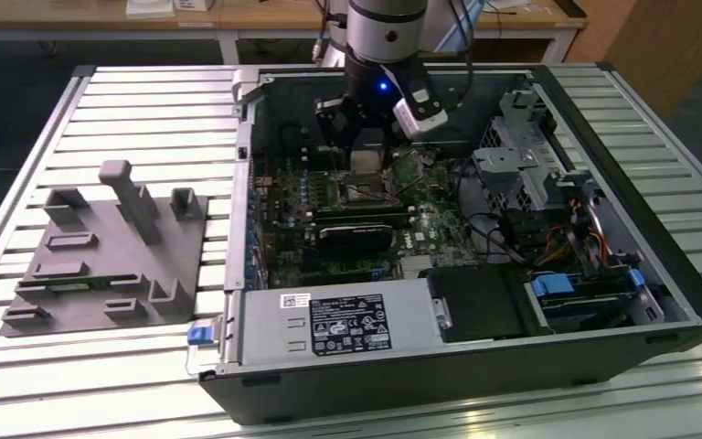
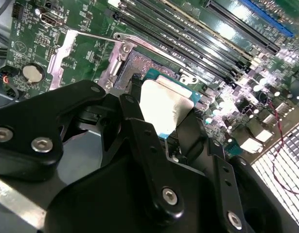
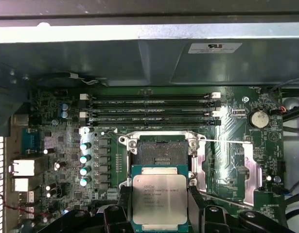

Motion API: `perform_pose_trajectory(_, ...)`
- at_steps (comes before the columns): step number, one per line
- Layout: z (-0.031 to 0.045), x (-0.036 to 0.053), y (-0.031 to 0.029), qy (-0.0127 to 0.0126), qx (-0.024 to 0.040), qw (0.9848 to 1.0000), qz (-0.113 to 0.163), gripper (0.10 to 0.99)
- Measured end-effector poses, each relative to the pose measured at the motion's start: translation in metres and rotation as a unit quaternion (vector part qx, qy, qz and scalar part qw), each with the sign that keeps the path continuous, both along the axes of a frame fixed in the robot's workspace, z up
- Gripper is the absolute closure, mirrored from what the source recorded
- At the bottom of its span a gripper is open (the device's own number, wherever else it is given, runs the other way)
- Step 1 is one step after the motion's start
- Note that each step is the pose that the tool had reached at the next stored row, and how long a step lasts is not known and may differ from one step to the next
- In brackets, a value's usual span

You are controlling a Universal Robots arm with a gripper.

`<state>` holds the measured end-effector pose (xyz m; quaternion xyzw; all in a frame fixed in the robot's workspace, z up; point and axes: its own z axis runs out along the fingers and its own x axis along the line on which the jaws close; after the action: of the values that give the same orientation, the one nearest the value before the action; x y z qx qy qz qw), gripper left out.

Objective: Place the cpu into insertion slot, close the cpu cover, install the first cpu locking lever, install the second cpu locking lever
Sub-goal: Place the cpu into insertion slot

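Note:
My gripper (image 3: 160, 206) is shut on the cpu (image 3: 160, 199), a flat square chip with a silvery top and a green edge, gripped on two opposite sides by the black fingers (image 3: 124, 204). The chip hangs just beside and above the insertion slot (image 3: 159, 151), whose dark centre lies bare inside its silver rim. The cpu cover (image 3: 256, 172) is swung open and lies flat on the green board beside the slot. A thin lever rod (image 3: 222, 141) crosses past the slot. In the second wrist view the cpu (image 2: 166, 104) overlaps the slot's (image 2: 139, 63) edge. In the exterior view the gripper (image 1: 369, 155) is inside the case, over the slot (image 1: 367, 189).
Long black memory slots (image 3: 149, 109) run past the socket's far side. A long black card (image 1: 357, 219) lies across the board. The case walls (image 1: 248, 183), a drive cage (image 1: 515, 174) and cables (image 1: 558, 242) surround the board. A grey fixture block (image 1: 107, 251) sits on the slatted table at the exterior view's left.

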<state>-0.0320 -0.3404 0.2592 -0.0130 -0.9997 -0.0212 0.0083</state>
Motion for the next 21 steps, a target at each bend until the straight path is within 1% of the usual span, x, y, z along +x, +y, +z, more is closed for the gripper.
perform_pose_trajectory(13,-0.017,0.0024,0.0097,0.0,-0.0073,1.0,0.0,0.545)
perform_pose_trajectory(21,-0.0284,0.004,0.0121,-0.0001,-0.0134,0.9999,0.0,0.545)
